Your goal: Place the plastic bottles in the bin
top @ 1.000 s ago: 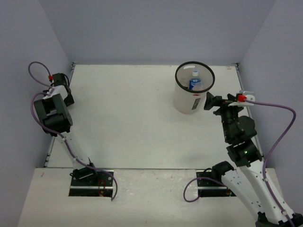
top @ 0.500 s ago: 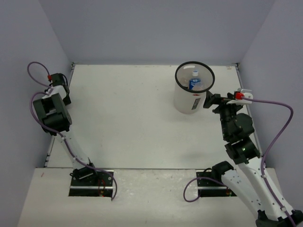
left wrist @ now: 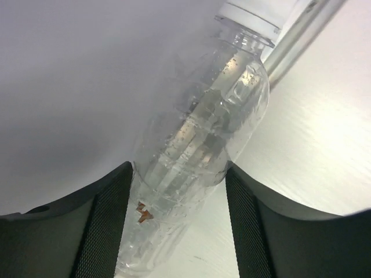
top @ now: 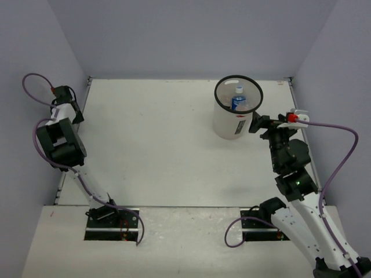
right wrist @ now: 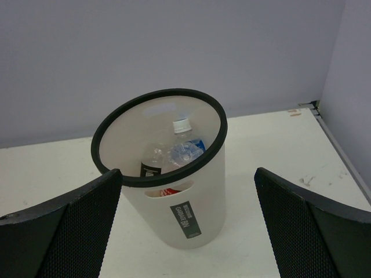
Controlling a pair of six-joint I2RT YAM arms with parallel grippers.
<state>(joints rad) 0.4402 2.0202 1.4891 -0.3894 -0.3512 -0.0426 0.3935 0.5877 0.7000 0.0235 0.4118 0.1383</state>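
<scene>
**Pale desk, lilac walls: one bottle held, others binned**

Lilac-grey walls close in a white desk (top: 151,145) on three sides. At the upper left of the overhead view, hard against the side wall, the left claw (left wrist: 177,174) is clamped on a plain clear bottle (left wrist: 203,133). The bottle's white cap (left wrist: 249,14) points to the top of the wrist frame. At the upper right stands the white bin (top: 231,126), upright, with a black rim and a dark label on its side. Inside lie a blue-labelled bottle (right wrist: 185,147), white cap up, and a black-labelled bottle (right wrist: 152,165). Something red shows through the handle slot. Just right of the bin, apart from it, the right claw (right wrist: 186,172) is spread wide and holds nothing.
</scene>
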